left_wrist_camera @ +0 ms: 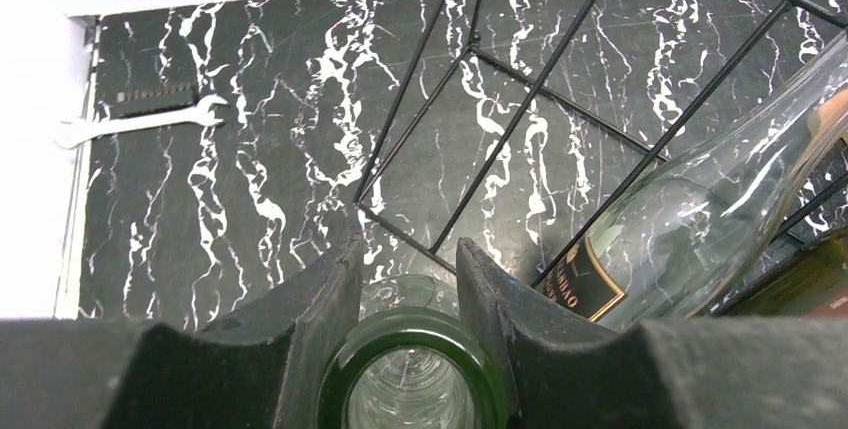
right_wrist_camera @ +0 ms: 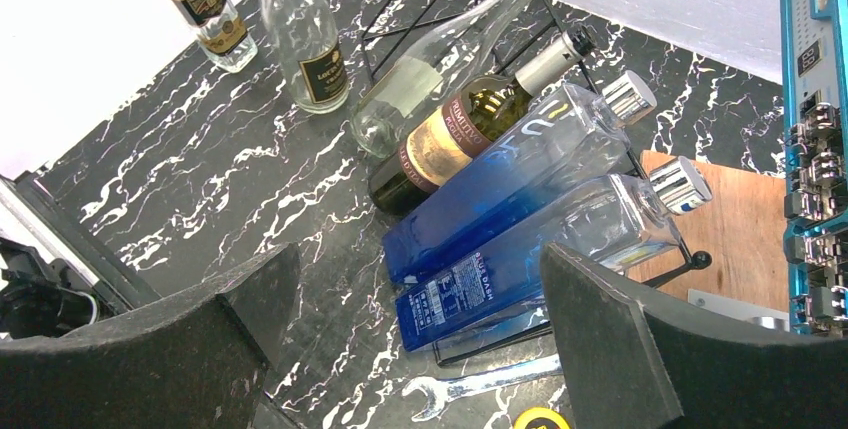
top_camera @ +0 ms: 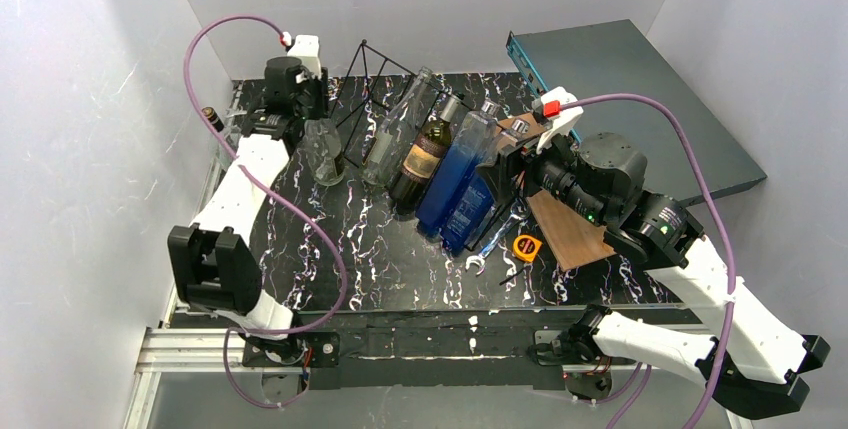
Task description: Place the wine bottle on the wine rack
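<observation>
— What has the left side got?
— My left gripper (left_wrist_camera: 408, 259) is clenched on the wine bottle (left_wrist_camera: 345, 374), clear glass with a green-rimmed mouth, between its pads. The black wire wine rack (left_wrist_camera: 473, 47) stands just beyond the fingertips. My right gripper (right_wrist_camera: 420, 269) hangs released

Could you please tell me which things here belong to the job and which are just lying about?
Job: wine bottle, gripped at its neck by the left gripper; wine rack.
Lying about: spanner, tape measure, wooden board.
</observation>
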### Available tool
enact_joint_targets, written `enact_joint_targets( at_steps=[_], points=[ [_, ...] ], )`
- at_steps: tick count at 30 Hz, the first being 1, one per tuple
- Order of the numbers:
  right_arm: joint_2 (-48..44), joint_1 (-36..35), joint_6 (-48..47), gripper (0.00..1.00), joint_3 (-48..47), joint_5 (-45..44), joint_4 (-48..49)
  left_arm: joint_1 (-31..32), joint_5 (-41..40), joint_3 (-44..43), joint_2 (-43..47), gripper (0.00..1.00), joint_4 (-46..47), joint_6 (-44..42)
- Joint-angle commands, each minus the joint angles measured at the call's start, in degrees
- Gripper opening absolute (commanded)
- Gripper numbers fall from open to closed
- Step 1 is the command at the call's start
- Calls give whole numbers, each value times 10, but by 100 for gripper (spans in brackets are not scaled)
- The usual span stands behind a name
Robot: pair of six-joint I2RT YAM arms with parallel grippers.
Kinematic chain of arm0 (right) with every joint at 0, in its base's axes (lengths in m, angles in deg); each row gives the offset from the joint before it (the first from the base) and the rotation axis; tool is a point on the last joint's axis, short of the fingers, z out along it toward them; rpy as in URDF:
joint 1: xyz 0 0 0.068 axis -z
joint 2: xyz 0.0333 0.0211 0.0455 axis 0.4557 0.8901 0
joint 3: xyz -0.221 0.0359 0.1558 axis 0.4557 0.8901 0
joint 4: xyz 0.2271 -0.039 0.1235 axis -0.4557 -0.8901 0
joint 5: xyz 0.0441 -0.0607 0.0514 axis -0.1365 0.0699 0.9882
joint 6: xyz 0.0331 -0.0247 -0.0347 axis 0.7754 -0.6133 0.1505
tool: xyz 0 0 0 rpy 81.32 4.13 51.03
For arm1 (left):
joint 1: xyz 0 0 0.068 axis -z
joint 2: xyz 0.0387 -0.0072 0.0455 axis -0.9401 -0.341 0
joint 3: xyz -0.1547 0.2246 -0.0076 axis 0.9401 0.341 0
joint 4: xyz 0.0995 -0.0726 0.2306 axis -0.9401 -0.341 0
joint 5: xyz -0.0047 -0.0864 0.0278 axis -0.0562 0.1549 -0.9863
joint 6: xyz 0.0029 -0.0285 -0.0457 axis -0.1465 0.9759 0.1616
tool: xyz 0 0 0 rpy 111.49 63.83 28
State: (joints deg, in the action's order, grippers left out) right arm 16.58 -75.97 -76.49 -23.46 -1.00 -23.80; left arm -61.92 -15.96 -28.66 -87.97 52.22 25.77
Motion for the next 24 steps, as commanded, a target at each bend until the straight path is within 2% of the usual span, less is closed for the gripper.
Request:
enact_joint_targets(
  at_steps=[1,10,24],
  points=[
    [-5,2,-7,98,-14,-11,3,19,-18,-77,-9,0,70,-13],
    [-3,2,-11,98,-16,-19,-3,55,-31,-153,-84,0,60,-41],
    [5,2,-7,98,-4,-15,8,74,-39,-189,-122,0,39,-21]
  ],
)
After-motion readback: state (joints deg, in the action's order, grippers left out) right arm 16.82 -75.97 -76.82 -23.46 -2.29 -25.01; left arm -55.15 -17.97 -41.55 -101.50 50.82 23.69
